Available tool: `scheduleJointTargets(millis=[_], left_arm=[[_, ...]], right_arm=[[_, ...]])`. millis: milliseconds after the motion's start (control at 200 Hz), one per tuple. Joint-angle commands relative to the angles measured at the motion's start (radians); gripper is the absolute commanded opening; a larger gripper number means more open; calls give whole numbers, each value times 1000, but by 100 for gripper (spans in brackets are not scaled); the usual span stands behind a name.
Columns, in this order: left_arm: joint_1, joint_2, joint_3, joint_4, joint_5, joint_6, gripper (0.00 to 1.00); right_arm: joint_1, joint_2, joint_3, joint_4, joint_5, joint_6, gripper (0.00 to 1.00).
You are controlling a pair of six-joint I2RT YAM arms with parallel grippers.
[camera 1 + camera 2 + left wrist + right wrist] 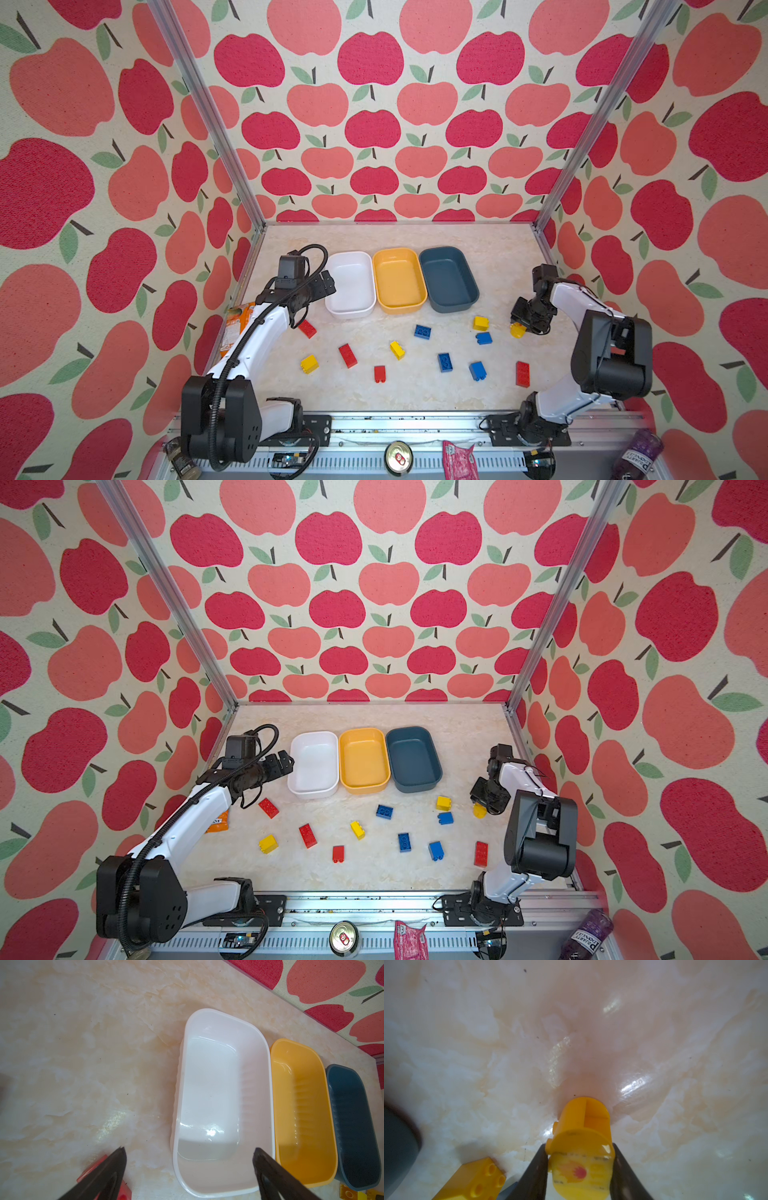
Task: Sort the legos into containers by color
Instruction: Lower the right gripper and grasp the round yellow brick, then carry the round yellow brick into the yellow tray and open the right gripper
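Jaws of the right gripper [579, 1146] are pinched onto both sides of a small rounded yellow plastic brick [581, 1124], low over the marbled table [415, 395] and off to the right of the dark slate blue plastic tub [449, 278]. My guess is it's headed for the yellow-orange plastic tub [399, 280] beside that. A white plastic tub [351, 284] completes the row, and all three are empty. The left gripper [189, 1149] hangs wide open with nothing in it, at the left edge of the white tub. The other loose bricks [397, 350] lie scattered out front.
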Motion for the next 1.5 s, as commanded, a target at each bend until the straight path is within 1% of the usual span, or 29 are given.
scheduleJointTargets(millis=[0,130,390,605,755,885,1056,1251,1491], left_arm=[[-5,-26,-20,-28,-12,-13,97],[-8,-39,-30,-37,-17,-18,97],[-20,-85,-59,-59,-28,-45,98],[-36,-114,-75,-81,-35,-67,98],[-45,-126,-80,-88,-32,-78,98],[-49,-130,-81,-95,-23,-81,99],[-47,-131,-80,-102,-10,-74,99],[-49,-129,-97,-93,12,-87,99],[-49,-143,-103,-108,30,-94,99]], right_arm=[[10,1,-13,-5,-19,0,35],[41,-57,-13,-28,-20,3,33],[148,-238,29,-77,-33,4,32],[272,-281,127,-90,-47,8,32],[346,-254,188,-74,-70,26,33],[425,-201,247,-49,-72,32,33],[511,-106,336,-8,-83,49,33],[619,20,458,43,-126,48,33],[746,201,613,57,-128,39,33]])
